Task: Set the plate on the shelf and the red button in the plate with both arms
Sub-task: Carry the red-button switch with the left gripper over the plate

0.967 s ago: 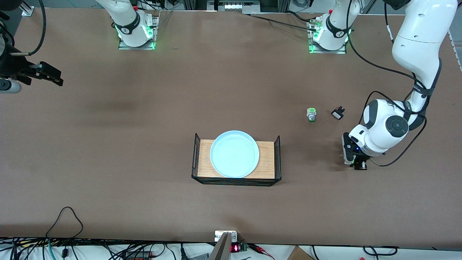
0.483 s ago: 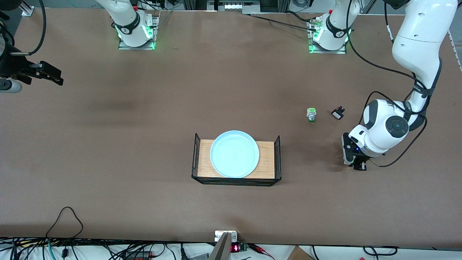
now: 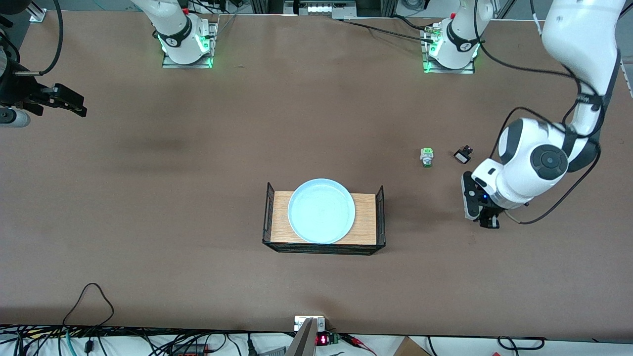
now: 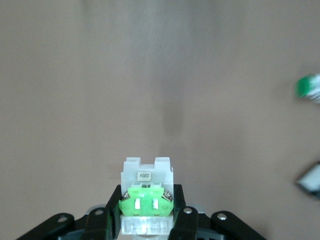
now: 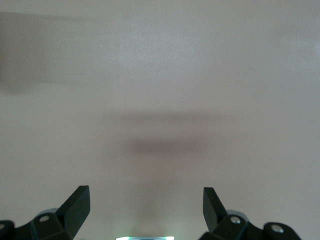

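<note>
The pale blue plate [image 3: 321, 211] lies on a wooden tray [image 3: 367, 217] near the table's middle. My left gripper [image 3: 485, 220] hangs over bare table toward the left arm's end, between the tray and the table's edge. It is shut on the red button [image 4: 146, 192], whose whitish body and green middle stick out between the fingers [image 4: 181, 207]; its red tip is hidden. In the front view the button is covered by the hand. My right gripper [image 3: 67, 103] waits open over the right arm's end of the table, and in the right wrist view the gripper [image 5: 146, 205] holds nothing.
A green-capped button part [image 3: 426, 157] and a small black-and-white part [image 3: 463, 155] lie on the table, farther from the front camera than the left gripper. Both also show in the left wrist view, the green-capped part [image 4: 310, 87] and the black-and-white part [image 4: 311, 179]. The tray has black wire end walls [image 3: 380, 212].
The left arm has risen from the table with the button in its grip and shifted slightly toward the tray. The right arm has not moved.
</note>
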`<state>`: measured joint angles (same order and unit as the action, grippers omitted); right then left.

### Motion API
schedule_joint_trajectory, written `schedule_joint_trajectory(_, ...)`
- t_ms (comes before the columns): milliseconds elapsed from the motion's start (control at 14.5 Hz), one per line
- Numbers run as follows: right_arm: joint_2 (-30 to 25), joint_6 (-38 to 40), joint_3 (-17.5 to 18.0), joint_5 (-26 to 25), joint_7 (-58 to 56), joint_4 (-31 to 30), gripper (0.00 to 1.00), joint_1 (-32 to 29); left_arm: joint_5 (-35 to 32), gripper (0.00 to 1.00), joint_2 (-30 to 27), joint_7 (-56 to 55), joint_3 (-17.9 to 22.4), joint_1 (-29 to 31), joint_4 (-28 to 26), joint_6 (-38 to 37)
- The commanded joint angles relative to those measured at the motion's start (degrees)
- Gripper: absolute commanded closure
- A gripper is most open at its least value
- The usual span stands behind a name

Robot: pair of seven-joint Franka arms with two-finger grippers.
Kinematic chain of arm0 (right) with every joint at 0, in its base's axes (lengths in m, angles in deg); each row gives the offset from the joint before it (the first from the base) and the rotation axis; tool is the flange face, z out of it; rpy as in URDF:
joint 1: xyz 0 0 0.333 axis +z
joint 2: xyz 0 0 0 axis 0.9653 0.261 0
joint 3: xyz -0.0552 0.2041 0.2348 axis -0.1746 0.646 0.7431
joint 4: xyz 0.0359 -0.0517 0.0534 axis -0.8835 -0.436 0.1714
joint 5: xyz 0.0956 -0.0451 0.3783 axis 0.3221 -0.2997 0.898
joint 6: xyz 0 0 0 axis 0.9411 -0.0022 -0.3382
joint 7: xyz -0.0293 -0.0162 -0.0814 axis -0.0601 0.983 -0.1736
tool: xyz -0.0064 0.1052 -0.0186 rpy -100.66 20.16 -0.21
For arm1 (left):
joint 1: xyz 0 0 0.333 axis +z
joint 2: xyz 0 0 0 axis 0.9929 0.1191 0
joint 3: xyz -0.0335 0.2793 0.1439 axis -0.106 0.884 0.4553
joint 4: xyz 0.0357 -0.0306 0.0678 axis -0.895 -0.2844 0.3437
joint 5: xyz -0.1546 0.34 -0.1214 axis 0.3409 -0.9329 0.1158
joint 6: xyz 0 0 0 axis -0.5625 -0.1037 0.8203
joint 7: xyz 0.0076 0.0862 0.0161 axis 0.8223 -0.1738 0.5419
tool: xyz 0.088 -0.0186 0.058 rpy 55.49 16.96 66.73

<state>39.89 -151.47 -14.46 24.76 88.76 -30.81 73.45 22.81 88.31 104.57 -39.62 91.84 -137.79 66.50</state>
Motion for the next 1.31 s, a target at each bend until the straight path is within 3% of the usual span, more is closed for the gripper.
schedule_joint_trajectory(0, -1.1, 0.5, 0.2, 0.6, -1.2, -0.5, 0.0, -0.6, -0.7, 0.77, -0.7, -12.0, -5.6, 0.1, 9.4, -15.2)
schedule_joint_trajectory(276, -0.9, 0.1, -0.1, 0.5, -1.2, -0.5, 0.0, -0.8, -0.5, 0.77, -0.7, -35.9, -14.9, -0.1, 19.6, -28.6)
schedule_joint_trajectory(552, -0.9, -0.3, -0.2, 0.3, -1.2, -0.5, 0.0, -0.6, 0.9, 0.77, -0.1, -59.7, -22.6, -1.5, 21.7, -29.8)
schedule_joint_trajectory(898, -0.8, -2.5, -0.1, 0.4, -0.5, -0.5, 0.0, -0.5, 0.4, 0.76, 6.0, -78.9, -22.2, -10.0, 29.3, -28.9)
schedule_joint_trajectory(1243, -1.0, -2.0, -0.1, 0.6, -0.5, -0.5, 0.0, -0.5, 0.1, 0.76, 11.7, -83.7, -21.1, -12.5, 31.5, -19.5)
